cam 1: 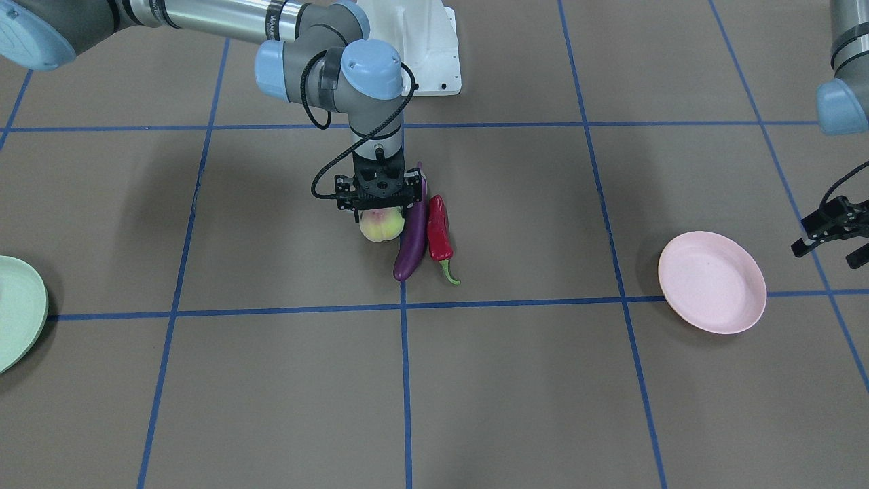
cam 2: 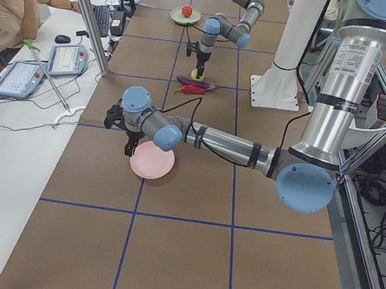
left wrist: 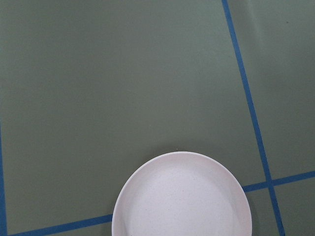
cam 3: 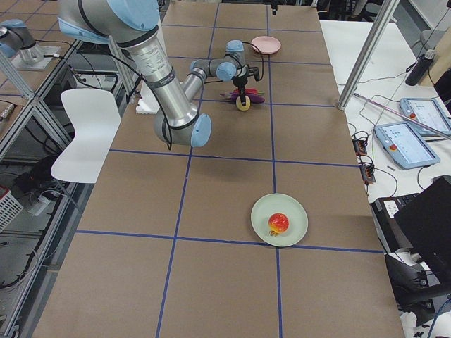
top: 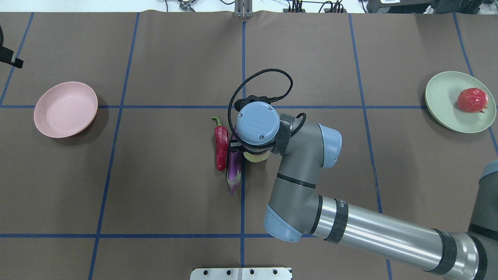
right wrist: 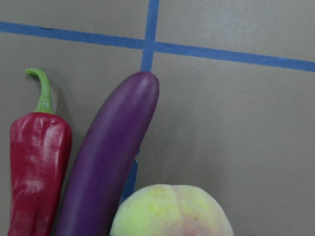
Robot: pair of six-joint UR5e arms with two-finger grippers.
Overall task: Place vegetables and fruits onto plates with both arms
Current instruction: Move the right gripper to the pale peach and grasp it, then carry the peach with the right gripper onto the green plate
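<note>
My right gripper is at the table's middle, its fingers open and starting to close around the yellow-green peach, which is at table level. The purple eggplant lies against the peach, and the red chili lies against the eggplant. The right wrist view shows the peach, eggplant and chili close up. My left gripper is open and empty beside the pink plate, which holds nothing. The red-orange fruit lies on the mint green plate.
Blue tape lines grid the brown table. The white base block stands behind the vegetables. An operator sits at a side desk with tablets.
</note>
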